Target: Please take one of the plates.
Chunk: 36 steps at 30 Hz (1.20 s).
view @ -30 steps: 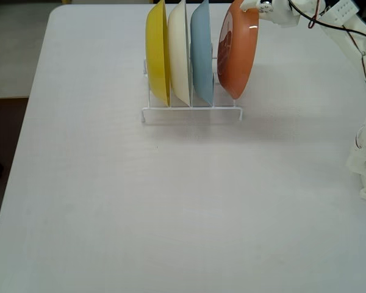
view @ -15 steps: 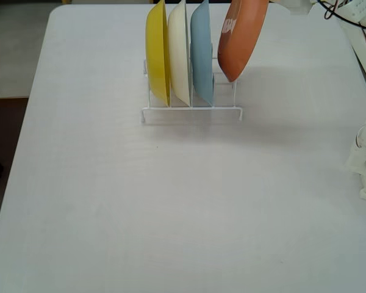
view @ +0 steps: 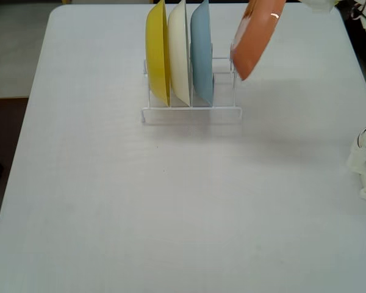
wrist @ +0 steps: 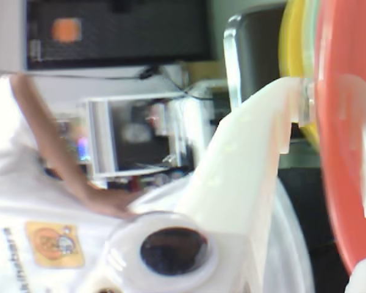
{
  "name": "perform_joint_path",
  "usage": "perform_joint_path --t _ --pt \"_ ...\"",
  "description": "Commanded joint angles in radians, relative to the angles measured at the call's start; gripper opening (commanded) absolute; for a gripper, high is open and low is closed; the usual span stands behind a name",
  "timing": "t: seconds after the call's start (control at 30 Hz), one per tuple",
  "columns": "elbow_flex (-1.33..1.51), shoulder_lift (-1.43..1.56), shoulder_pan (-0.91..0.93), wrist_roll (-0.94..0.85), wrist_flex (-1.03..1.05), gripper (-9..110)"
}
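The plate [view: 256,38], pinched by the claw [wrist: 329,104], has risen tilted toward one o'clock, now clearing the rack [view: 192,111]; extraction nearly complete.

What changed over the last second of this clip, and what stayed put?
The orange plate, held by the gripper, has been lifted up out of the rack's right-hand slot and tilted, its lower edge now clear of the wires. The yellow, cream and light blue plates stayed upright in place.

Orange plate [view: 256,38] round, glossy; tilted, top leaning right; lifted clear above rack's right end.
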Motion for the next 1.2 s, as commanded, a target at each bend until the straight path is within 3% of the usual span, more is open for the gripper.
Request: perform_joint_path --t 0.0,0.37,0.83,1.17 --pt "-0.067 0.114 -0.046 0.054 0.012 0" --pt "-0.067 0.161 -0.156 0.114 0.044 0" --pt "0.002 0.249 -0.495 0.353 0.138 0" --pt "0.025 0.206 -0.666 0.35 -0.06 0"
